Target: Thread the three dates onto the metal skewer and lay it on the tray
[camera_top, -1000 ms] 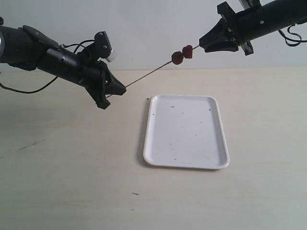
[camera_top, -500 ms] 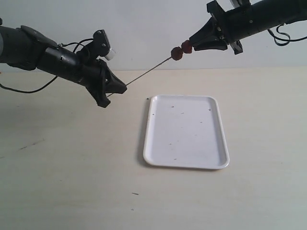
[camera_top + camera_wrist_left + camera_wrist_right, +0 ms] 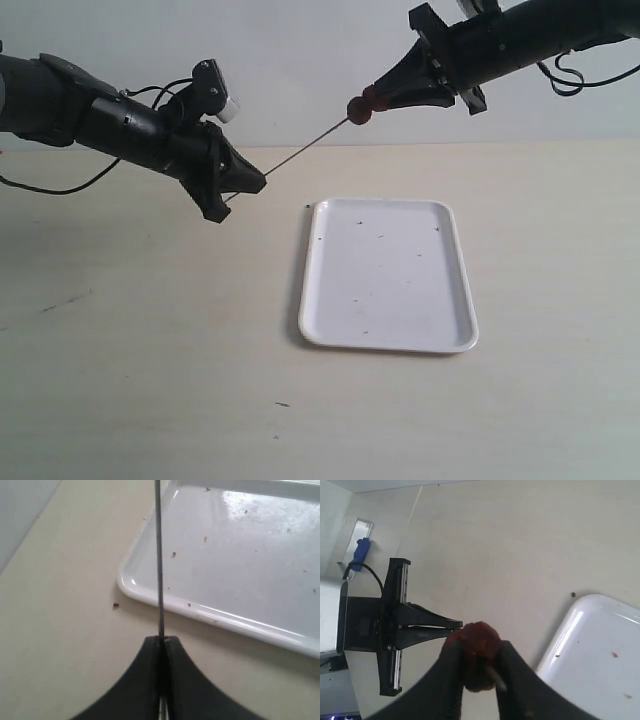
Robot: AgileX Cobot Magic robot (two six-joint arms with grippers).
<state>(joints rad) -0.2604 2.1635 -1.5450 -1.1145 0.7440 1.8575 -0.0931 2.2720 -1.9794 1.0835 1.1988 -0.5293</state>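
- Our left pincer [image 3: 161,642], two black fingers tapering to a point, is pressed together on the metal skewer [image 3: 158,555] near its lower end, above the pale matte surface [image 3: 150,350].
- The skewer, a thin straight grey rod, slants upward through the air to our right pincer [image 3: 376,95].
- The right pincer's smooth black fingers [image 3: 452,680] are clamped on a wrinkled, dark red-brown date [image 3: 479,647] threaded on the rod.
- A second date [image 3: 359,108], small and roundish, sits on the rod just beside those tips.
- The tray [image 3: 400,290], flat, glossy white, round-cornered and low-rimmed with tiny dark specks, lies on the surface apart from the skewer.
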